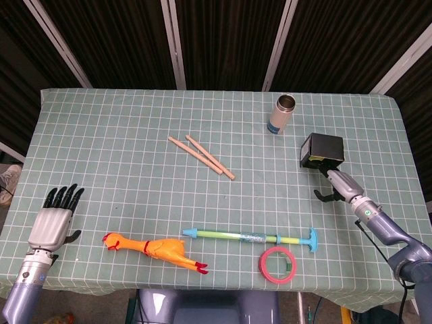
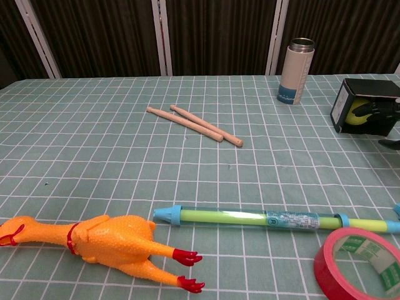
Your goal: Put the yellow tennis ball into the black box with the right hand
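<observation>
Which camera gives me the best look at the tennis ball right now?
The chest view: it looks into the black box opening, where the yellow tennis ball sits with the right hand against it. The head view shows only a yellow sliver under the box's top.
</observation>
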Action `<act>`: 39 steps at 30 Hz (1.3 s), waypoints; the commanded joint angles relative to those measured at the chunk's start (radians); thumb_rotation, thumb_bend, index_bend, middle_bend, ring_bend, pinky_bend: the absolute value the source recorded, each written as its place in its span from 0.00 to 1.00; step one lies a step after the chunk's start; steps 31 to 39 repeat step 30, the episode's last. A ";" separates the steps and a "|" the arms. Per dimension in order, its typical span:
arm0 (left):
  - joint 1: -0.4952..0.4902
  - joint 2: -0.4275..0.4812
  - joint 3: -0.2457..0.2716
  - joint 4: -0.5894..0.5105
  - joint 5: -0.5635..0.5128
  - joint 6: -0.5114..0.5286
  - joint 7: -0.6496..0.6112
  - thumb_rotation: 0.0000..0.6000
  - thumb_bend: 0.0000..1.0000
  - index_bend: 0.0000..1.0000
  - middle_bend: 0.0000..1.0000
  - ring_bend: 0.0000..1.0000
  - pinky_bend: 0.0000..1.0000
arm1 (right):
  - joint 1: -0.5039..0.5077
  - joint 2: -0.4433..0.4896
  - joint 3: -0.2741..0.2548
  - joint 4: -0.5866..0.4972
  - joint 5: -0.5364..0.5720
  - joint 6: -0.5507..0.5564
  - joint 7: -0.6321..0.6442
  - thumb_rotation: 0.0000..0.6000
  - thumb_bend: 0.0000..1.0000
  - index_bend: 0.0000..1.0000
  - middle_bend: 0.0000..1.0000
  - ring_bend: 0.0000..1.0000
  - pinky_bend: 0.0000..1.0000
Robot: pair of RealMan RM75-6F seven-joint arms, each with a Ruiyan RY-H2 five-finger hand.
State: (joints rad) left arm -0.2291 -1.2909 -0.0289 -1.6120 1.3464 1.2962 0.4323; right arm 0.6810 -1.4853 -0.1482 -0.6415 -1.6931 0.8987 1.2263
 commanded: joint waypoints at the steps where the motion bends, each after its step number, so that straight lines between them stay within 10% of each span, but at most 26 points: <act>1: 0.008 0.012 0.010 -0.008 0.020 0.014 -0.017 1.00 0.16 0.00 0.00 0.00 0.00 | -0.014 0.030 -0.001 -0.060 0.000 0.041 -0.015 1.00 0.50 0.00 0.00 0.00 0.00; 12: 0.063 0.084 0.065 -0.047 0.158 0.124 -0.117 1.00 0.16 0.00 0.00 0.00 0.00 | -0.165 0.238 -0.038 -0.529 0.013 0.234 -0.374 1.00 0.50 0.00 0.00 0.00 0.00; 21: 0.126 0.141 0.103 -0.062 0.234 0.223 -0.206 1.00 0.16 0.00 0.00 0.00 0.00 | -0.411 0.202 0.065 -0.746 0.202 0.533 -1.134 1.00 0.50 0.00 0.00 0.00 0.00; 39: 0.137 0.154 0.113 -0.046 0.287 0.251 -0.242 1.00 0.16 0.00 0.00 0.00 0.00 | -0.505 0.214 0.087 -0.865 0.209 0.684 -1.323 1.00 0.48 0.00 0.00 0.00 0.00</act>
